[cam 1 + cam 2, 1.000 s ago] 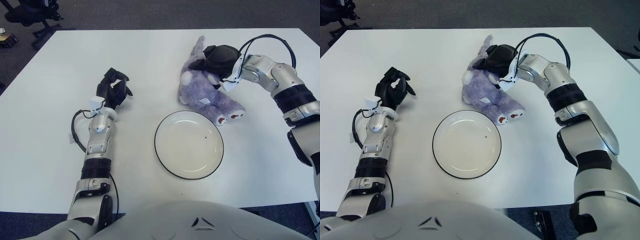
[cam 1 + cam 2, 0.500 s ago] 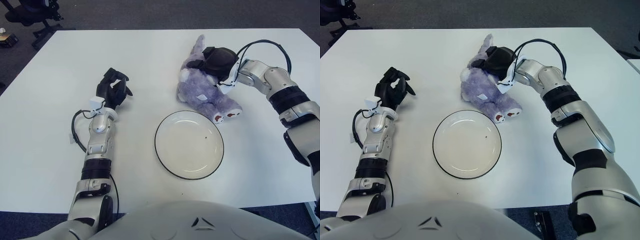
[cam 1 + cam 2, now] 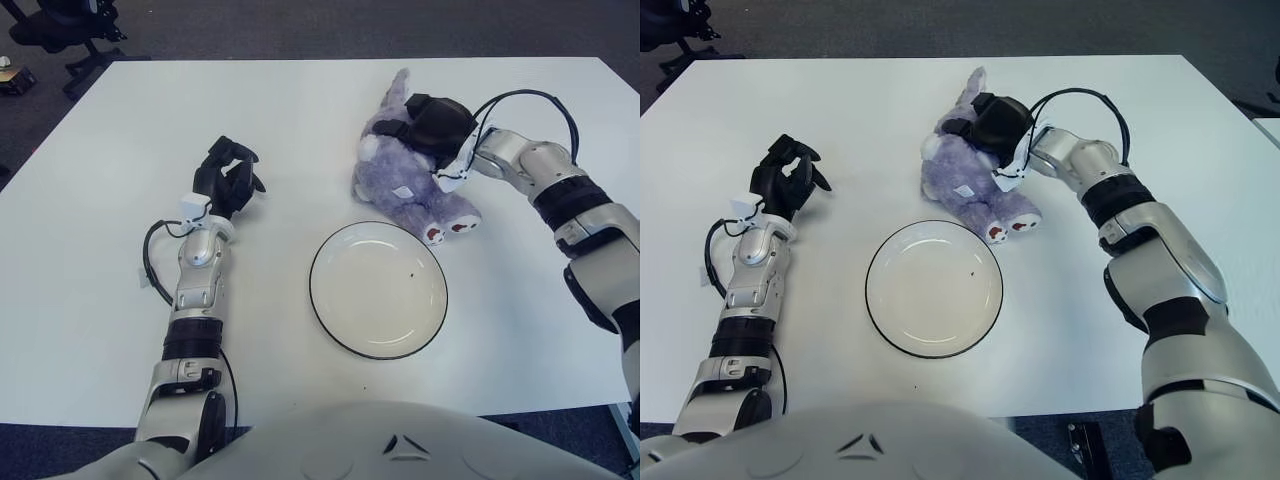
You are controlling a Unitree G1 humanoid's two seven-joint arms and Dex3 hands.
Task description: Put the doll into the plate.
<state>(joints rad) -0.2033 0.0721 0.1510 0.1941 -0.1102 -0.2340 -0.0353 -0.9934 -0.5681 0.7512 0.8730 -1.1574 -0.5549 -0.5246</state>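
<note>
Since a second ago the right hand [image 3: 437,124] has dragged the doll [image 3: 405,180] a little toward the robot's left and nearer the plate [image 3: 378,290].

Left eye view: the black fingers wrap over the purple doll's upper body, not yet gripping it; the doll lies on the white table [image 3: 300,110], its feet just beside the plate's far rim, outside it. Right eye view: the left hand [image 3: 786,180] shows well to the left of the plate, fingers loosely curled and holding nothing; the plate carries only a small dark speck.
</note>
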